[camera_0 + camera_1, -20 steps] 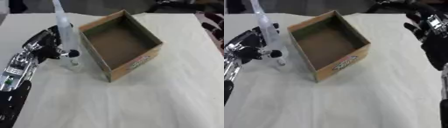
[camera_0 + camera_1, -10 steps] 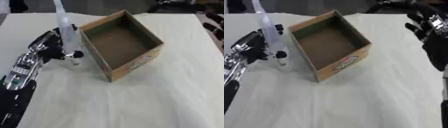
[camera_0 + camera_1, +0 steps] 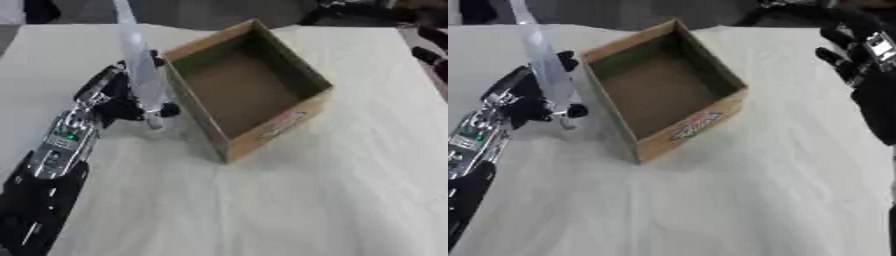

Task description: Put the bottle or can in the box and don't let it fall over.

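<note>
Left hand, at the left of the scene, with its black fingers and thumb open around the lower part of a tall, slender clear bottle; the silver-and-black forearm runs back to the near left corner. The bottle stands nearly upright, its top leaning slightly to the far left and reaching the far edge of the view, its base close above or on the counter (contact cannot be told), just beside the left wall of the box and outside it. Centre: open cardboard box, set cornerwise on the pale cloth-covered counter, its brown floor bare; a red-and-white printed label shows on the near right outer wall. Right: right hand, black with a small white patch near the wrist, at the far right edge of the right eye view, well apart from the box and holding nothing; its fingers point to the far left and are slightly spread and relaxed, and its dark forearm descends along the right edge
</note>
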